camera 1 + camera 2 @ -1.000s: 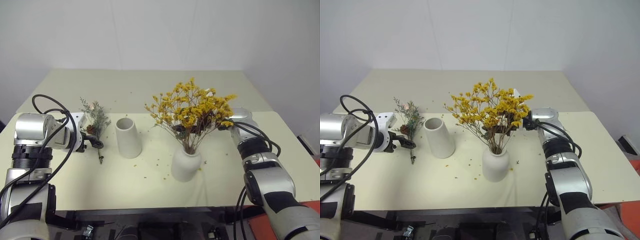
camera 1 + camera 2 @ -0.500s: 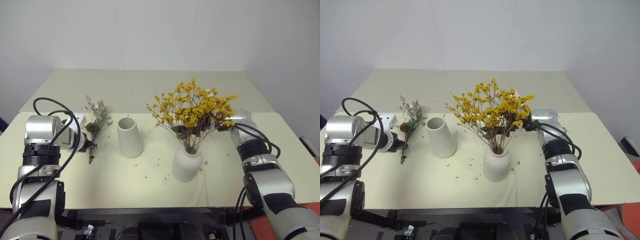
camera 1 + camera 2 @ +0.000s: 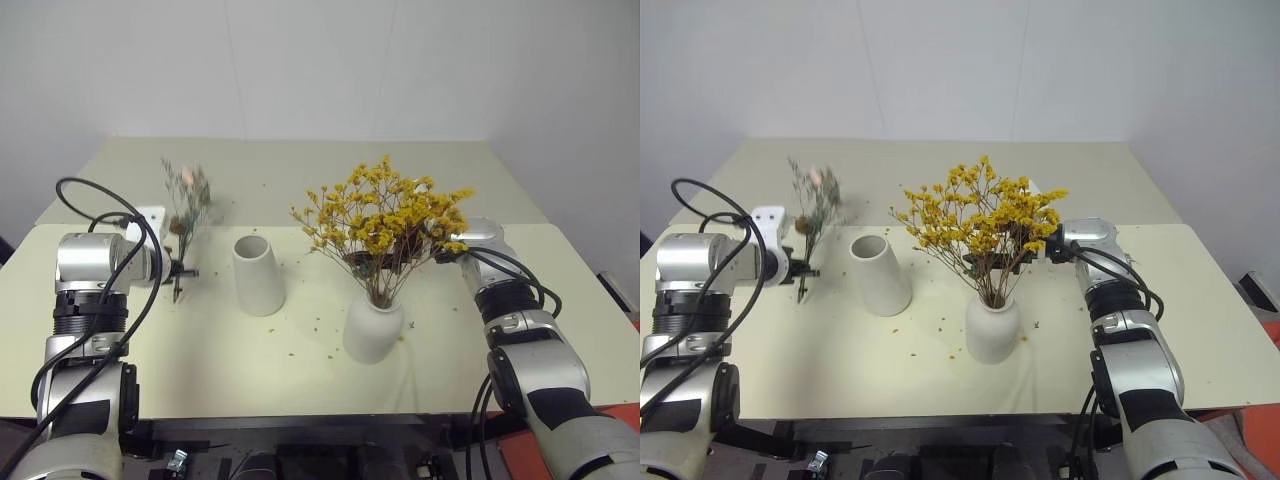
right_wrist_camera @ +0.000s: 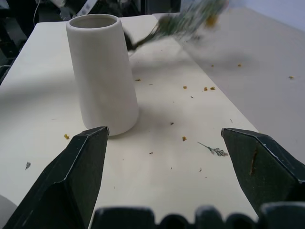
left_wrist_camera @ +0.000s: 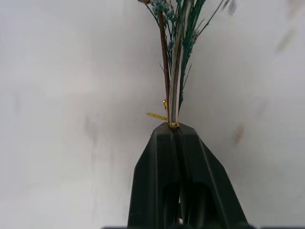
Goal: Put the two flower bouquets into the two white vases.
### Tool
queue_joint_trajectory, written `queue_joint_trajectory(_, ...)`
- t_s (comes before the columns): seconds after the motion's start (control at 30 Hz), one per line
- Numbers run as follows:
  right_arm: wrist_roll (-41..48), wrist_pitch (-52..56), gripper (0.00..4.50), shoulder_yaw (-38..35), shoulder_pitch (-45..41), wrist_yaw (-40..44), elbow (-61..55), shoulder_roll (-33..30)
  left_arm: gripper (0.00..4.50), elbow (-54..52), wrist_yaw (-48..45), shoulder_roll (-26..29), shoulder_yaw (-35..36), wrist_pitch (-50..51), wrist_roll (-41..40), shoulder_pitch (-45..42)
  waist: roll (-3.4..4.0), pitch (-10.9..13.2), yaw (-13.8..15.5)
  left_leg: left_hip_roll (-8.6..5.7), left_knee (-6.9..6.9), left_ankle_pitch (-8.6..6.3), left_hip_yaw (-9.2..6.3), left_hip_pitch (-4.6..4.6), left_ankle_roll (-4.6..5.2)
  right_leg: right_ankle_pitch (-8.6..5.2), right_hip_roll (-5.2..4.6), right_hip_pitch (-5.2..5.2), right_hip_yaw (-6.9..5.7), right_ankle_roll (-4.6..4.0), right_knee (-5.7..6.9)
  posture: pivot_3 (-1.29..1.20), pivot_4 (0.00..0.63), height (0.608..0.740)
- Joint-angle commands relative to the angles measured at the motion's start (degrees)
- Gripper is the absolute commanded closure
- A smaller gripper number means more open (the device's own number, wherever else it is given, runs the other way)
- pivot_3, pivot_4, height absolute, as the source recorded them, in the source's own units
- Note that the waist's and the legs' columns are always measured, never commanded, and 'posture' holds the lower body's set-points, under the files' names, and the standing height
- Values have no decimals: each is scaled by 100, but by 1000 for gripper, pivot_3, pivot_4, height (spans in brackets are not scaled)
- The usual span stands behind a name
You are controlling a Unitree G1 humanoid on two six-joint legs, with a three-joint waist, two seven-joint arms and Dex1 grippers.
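The small grey-green feathery sprig (image 3: 186, 200) has been lifted upright off the cream tabletop (image 3: 220, 350), its stems clamped in the left end effector (image 5: 173, 128), left of the empty tall tapered white vase (image 3: 257, 274); the bushy yellow bouquet (image 3: 385, 220) already stands in the squat rounded white vase (image 3: 372, 328), the right end effector (image 4: 164, 143) spread wide and empty.

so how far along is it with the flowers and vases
One done: the yellow bouquet stands in the squat vase, and the right hand is open, holding nothing. In hand: the left hand is shut on the stems of the green sprig, held off the table. Left: the sprig has to go into the tall vase, which has nothing in it yet.
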Motion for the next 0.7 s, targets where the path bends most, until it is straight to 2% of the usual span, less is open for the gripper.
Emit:
queue_joint_trajectory(0.03, 75, 33, 0, -105, -11, -35, -261, -21, 4471, -739, -431, 59, 323, -1052, -251, -135, 0, 0, -7, 0, 0, 0, 0, 0, -1, 0, -1, -1, 0, 0, -1, 0, 150, 740)
queue_joint_trajectory(0.17, 68, 14, 0, -93, -7, -31, -267, -16, 4471, -987, -976, 28, 512, -1662, -680, -388, 0, 0, -9, 0, 0, -1, 2, 3, -3, 0, 1, 0, 2, 0, 0, 0, 150, 740)
queue_joint_trajectory(0.33, 75, 6, 0, -89, 35, -34, -333, -18, 4471, -1182, -1871, 3, 772, -1902, -1556, -646, 0, 0, -14, 0, 1, -1, 2, -1, -3, -1, 2, 0, 1, 1, -4, 0, 150, 740)
queue_joint_trajectory(0.5, 97, 29, 0, -104, 90, -79, -440, -2, 4471, -1231, -2609, 96, 875, -1816, -2219, -515, 0, 0, -19, 2, 1, -1, 4, 5, -2, -1, 5, 1, 2, 2, 0, 0, 150, 740)
queue_joint_trajectory(0.7, 120, 74, 0, -113, 187, -121, -582, -9, 4471, -1334, -3070, 211, 977, -1501, -2886, -173, 0, 0, -39, 4, 1, -1, 4, 6, -2, -2, 7, 2, 3, 2, -1, 0, 150, 740)
